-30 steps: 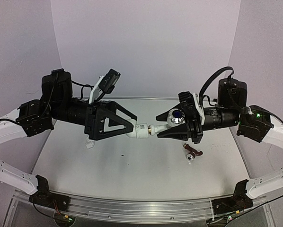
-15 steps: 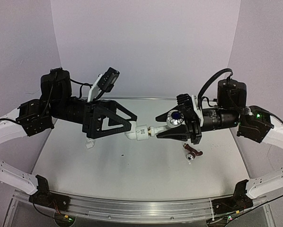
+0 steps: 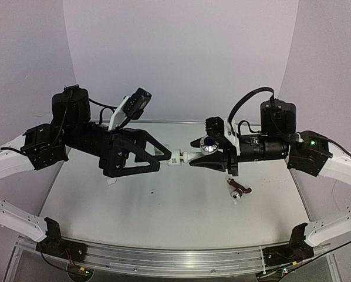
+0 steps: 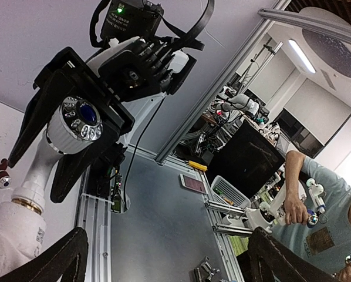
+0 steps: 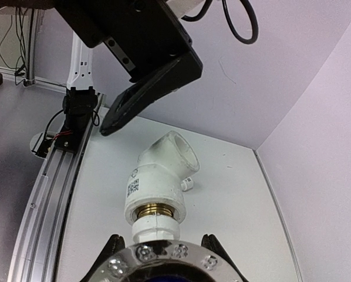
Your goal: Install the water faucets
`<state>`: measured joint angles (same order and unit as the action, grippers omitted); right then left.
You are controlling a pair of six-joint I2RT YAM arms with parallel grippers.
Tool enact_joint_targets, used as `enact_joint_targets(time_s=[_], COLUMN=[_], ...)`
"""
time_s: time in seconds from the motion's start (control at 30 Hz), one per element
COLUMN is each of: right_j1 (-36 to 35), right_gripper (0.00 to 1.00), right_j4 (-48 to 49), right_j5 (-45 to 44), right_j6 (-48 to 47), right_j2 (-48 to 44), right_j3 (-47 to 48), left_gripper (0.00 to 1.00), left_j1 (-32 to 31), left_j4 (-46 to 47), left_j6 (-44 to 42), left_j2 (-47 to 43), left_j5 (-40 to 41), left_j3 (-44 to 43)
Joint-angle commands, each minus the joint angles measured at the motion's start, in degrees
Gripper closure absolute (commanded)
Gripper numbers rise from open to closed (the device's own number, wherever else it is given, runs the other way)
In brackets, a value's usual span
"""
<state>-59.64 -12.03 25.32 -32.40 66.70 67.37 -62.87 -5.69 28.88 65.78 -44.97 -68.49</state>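
Right hand (image 3: 194,154) gripping faucet (image 3: 209,143), elbow fitting (image 3: 176,157) on its end, left hand (image 3: 165,157) spread alongside, second faucet (image 3: 239,191) on table (image 3: 164,205)

Your left arm reaches in from the left, elbow raised and forearm roughly level. Your left tool (image 3: 164,158) points right with its fingers (image 4: 52,261) spread wide, gripping nothing. Your right arm comes in from the right, its wrist also level. Your right tool (image 3: 194,154) points left, almost tip to tip with the other, its jaws clamped on the faucet (image 3: 208,144).
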Motion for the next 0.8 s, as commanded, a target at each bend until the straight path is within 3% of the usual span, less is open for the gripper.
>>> enact_joint_targets(time_s=[0.0,0.2,0.33,0.37,0.43,0.77], right_j1=[0.15,0.16,0.20,0.18,0.18,0.14], right_gripper=[1.00,1.00,1.00,1.00,1.00,1.00], right_j4=[4.91,4.58,4.48,4.47,4.47,4.52], right_j5=[-1.73,0.13,1.89,3.18,4.76,7.05], right_j6=[-1.05,-6.39,-11.83,-12.33,-12.15,-10.30], right_j2=[-0.47,-1.54,-3.88,-4.52,-4.81,-3.36], right_j3=[3.69,2.07,-0.02,-0.27,-0.12,1.95], left_gripper=[0.06,0.02,0.00,0.00,0.00,0.00], left_j1=[-0.23,-0.24,-0.24,-0.23,-0.23,-0.23], left_j4=[1.26,-0.82,-1.65,-3.23,-7.91,-8.10], left_j6=[0.66,-0.77,-1.70,-1.90,-3.12,-2.43], left_j2=[-0.20,-2.20,-6.10,-6.74,-6.14,-0.90], left_j5=[-1.87,2.97,14.61,20.34,24.11,17.21], left_j3=[-0.61,-1.84,-1.14,-1.38,-2.74,-4.52])
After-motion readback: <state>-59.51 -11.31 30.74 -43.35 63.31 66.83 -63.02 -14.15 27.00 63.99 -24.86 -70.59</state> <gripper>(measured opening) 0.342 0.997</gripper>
